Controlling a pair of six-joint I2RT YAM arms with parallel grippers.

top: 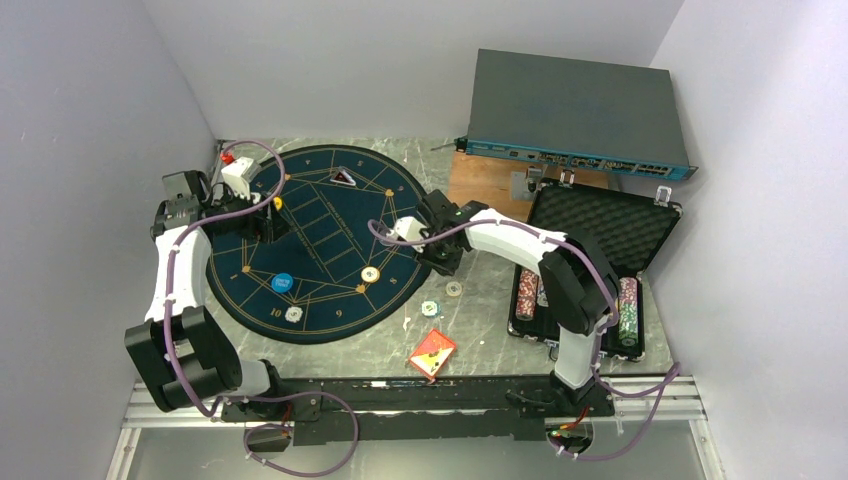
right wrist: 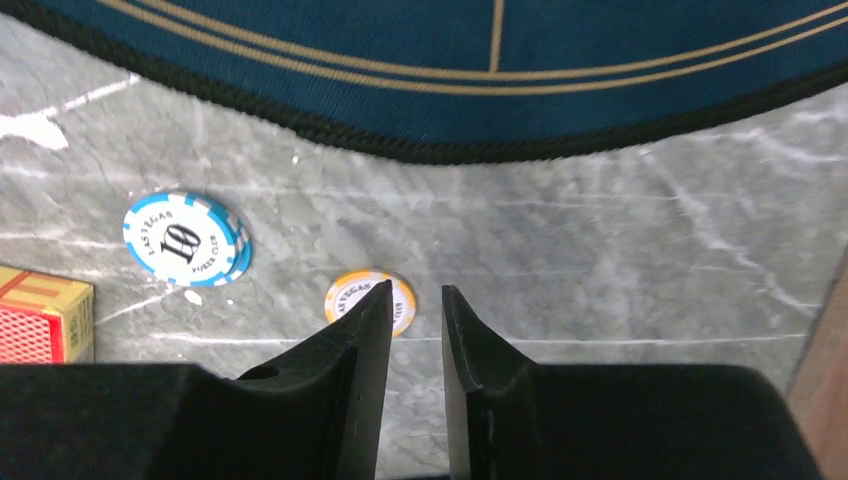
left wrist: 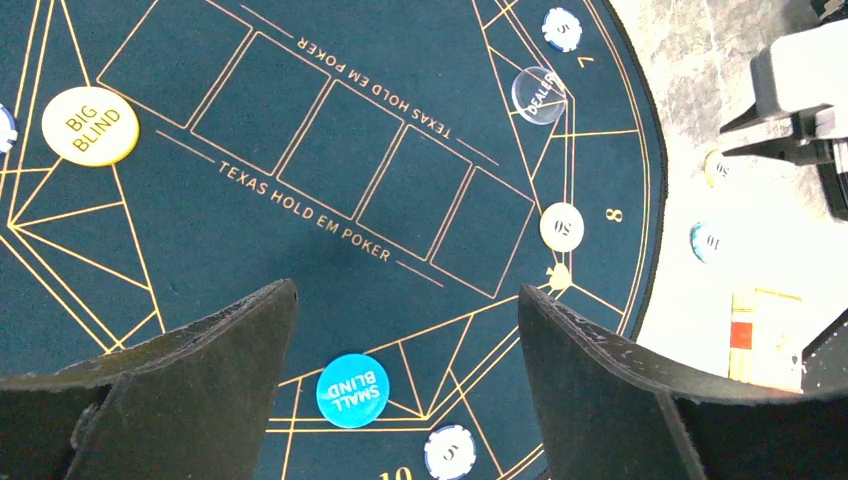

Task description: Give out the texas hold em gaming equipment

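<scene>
A yellow-rimmed chip lies flat on the marble surface, partly hidden behind a fingertip of the right pincer, whose jaws stand slightly open with nothing between them; the left pincer hangs spread wide above the navy mat.

BIG BLIND disc, SMALL BLIND disc

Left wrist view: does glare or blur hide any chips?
Left wrist: print on the mat is sharp; the table at right is overexposed, washing out the yellow chip and blue chip. Right wrist: both read sharp, no glare.
</scene>
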